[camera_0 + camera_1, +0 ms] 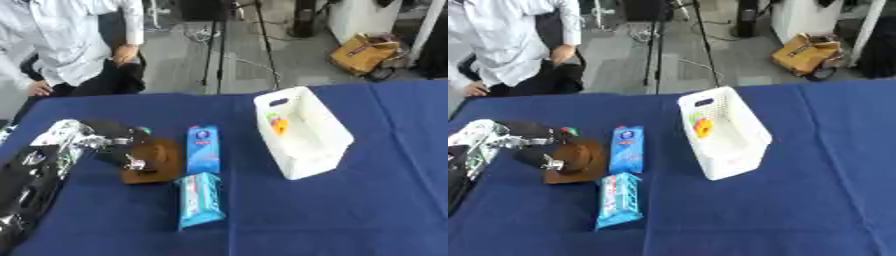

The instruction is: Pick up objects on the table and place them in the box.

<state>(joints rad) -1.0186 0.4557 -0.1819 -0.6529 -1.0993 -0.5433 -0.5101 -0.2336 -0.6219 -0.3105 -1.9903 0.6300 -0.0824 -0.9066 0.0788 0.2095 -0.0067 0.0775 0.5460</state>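
You are at the pick-up step: your left hand (122,145), at the left of the frame, has its fingers open at a brown rounded object (156,161) sitting on the blue table (350,210). Next, lift it and carry it right to the white box (302,132) at centre, which already holds something orange and yellow. Two blue packets (202,148) lie just beside the brown object. Your right hand is out of sight.
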